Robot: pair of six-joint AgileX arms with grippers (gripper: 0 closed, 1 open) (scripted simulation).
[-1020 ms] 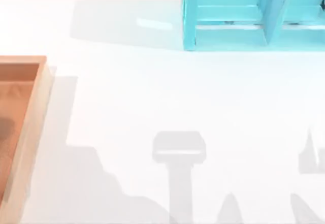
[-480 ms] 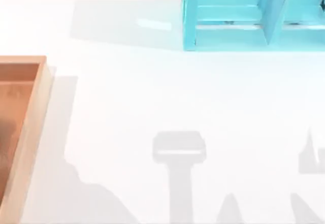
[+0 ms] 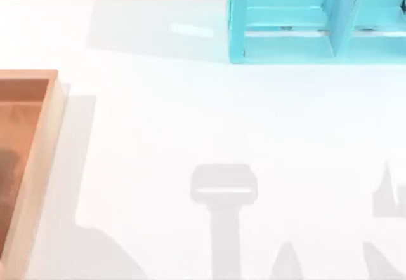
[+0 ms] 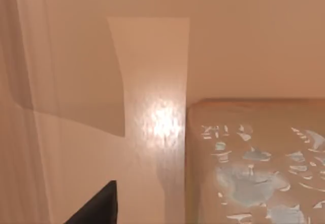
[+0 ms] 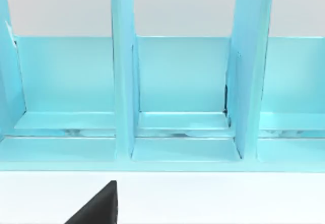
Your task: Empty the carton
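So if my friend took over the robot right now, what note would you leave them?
Left claw: its wrist view looks down inside the carton, close to a tan-brown block with pale blue flecks on top. Fingers can't be judged.
Right claw: its wrist view faces the turquoise shelf. Fingers can't be judged.
From above, the carton sits at the table's left edge, the shelf at the far right.
Done: nothing obvious.
Left: the block is not out of the carton yet.

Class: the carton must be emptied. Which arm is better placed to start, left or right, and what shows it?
Left, probably. Its wrist view looks closely into the carton, at a tan-brown block away from the wall. The right wrist view faces the turquoise shelf unit, across the table.
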